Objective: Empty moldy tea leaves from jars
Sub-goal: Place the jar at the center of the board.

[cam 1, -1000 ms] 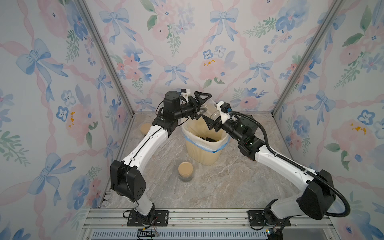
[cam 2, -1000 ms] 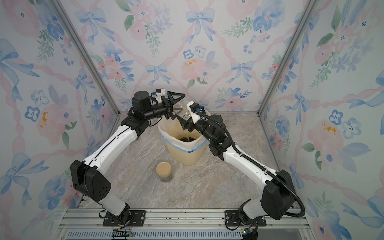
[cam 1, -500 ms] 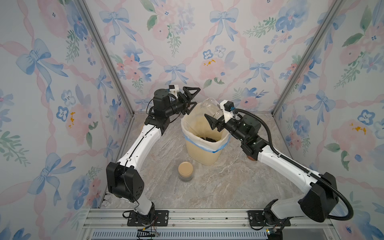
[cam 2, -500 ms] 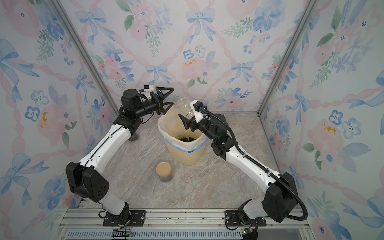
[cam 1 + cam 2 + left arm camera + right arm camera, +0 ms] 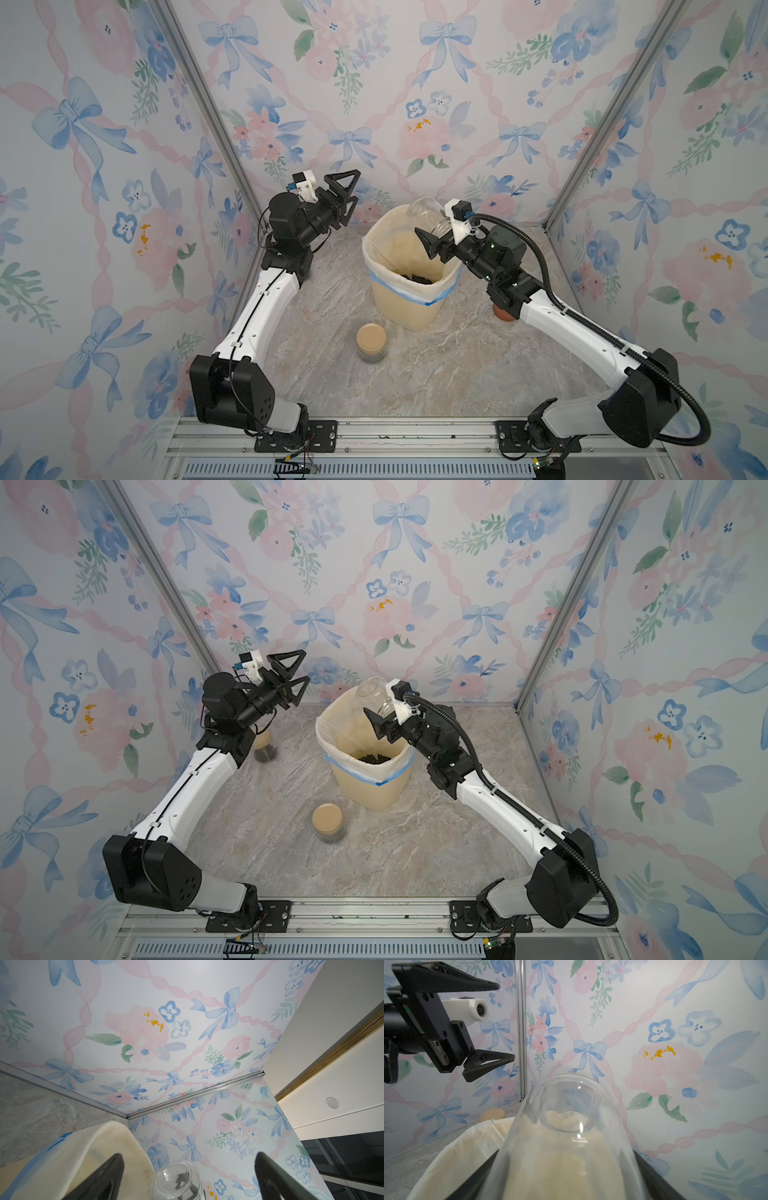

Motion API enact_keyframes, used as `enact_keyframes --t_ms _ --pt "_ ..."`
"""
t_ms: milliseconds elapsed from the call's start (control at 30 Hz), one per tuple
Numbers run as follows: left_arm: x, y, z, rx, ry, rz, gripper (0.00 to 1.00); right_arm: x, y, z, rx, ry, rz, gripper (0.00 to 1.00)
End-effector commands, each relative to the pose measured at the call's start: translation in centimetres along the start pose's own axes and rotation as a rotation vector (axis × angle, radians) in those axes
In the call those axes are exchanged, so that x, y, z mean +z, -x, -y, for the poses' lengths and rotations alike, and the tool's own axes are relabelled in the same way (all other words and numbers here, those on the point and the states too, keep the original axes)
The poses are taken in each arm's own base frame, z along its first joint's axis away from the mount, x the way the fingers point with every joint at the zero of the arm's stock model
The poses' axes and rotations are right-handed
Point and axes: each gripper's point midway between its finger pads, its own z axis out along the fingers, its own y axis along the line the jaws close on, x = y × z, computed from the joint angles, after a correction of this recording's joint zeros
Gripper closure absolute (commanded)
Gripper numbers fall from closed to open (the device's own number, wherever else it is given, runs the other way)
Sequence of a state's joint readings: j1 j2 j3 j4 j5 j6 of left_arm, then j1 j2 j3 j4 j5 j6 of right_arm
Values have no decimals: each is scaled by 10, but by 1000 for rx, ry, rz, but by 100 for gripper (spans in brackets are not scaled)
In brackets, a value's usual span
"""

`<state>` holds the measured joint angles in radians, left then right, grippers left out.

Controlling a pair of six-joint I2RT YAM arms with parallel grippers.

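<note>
My right gripper [image 5: 434,226] is shut on a clear glass jar [image 5: 428,212], lidless and tipped bottom-up over the cream bin [image 5: 411,299]. The jar [image 5: 571,1126] looks empty between my fingers. Dark moldy tea leaves [image 5: 415,277] lie in a small heap inside the bin's liner. My left gripper [image 5: 355,186] hangs open and empty in the air, left of the bin. A second jar [image 5: 371,338] with a tan lid stands in front of the bin. A third jar [image 5: 265,748], tan-lidded with dark leaves inside, stands behind my left arm.
A reddish-brown lid [image 5: 505,313] lies on the marble floor, partly under my right forearm. Floral walls close in the left, back and right. The aluminium rail [image 5: 374,436] with both arm bases runs along the front edge.
My left gripper has drawn back from over the bin, moving left and away from the jar, still open. My right gripper has stayed over the bin with the jar tipped.
</note>
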<state>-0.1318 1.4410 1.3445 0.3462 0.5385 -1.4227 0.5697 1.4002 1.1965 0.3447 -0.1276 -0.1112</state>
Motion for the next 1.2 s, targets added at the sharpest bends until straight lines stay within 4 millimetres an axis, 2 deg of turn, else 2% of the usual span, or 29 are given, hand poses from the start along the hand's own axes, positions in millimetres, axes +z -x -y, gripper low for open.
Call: enact_keyframes --t_ms 0,100,300,633,833,1000,1167 --pt "-7 5 11 46 -50 21 2 -19 58 14 -2 -31 133 46" --pt "-12 7 6 73 -38 37 2 -24 59 21 -2 -49 124 46" --pt "-17 4 -21 76 12 35 2 -41 61 47 3 -112 93 46" --pt "-19 1 -41 100 48 20 2 -86 46 98 26 -263 11 46" --pt "-31 -2 -58 140 86 35 2 -115 14 132 67 -370 -97 46" --pt "-44 -7 -77 203 129 47 2 -139 -26 159 144 -450 -203 45" --pt "-62 -12 -93 290 169 59 2 -157 -66 177 207 -493 -304 45"
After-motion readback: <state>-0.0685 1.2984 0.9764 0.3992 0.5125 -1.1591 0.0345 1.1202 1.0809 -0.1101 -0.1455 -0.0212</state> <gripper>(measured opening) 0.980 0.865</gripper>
